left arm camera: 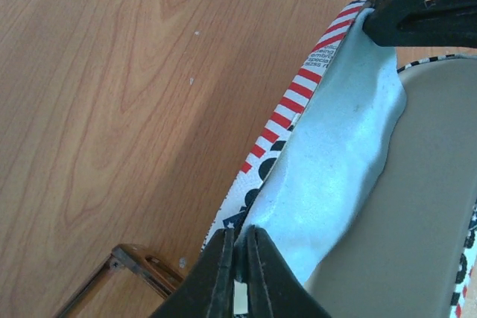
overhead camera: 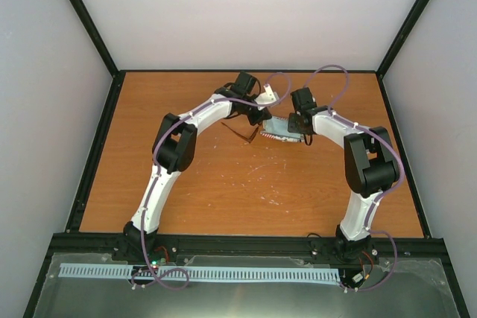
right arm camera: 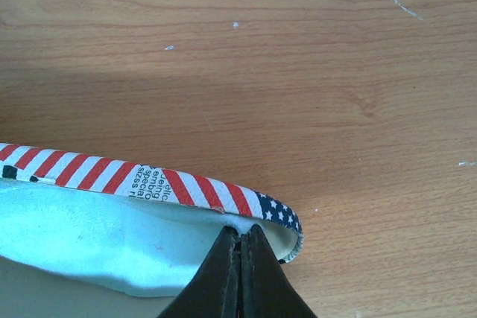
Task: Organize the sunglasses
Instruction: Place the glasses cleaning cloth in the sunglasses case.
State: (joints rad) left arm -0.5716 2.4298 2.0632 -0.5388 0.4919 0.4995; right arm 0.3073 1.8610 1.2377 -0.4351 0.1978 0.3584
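The sunglasses (overhead camera: pixel 243 134) lie on the table (overhead camera: pixel 194 191), just beside the left side of the open flag-patterned case (left arm camera: pixel 298 91) and held by neither arm. The left pincer (left arm camera: pixel 240 234) has its fingers pressed together on the near end of the light blue cloth (left arm camera: pixel 335 154), which is draped inside the case. At the case's right end, the right pincer (right arm camera: pixel 242 232) is likewise clamped on the cloth's edge by the rim.
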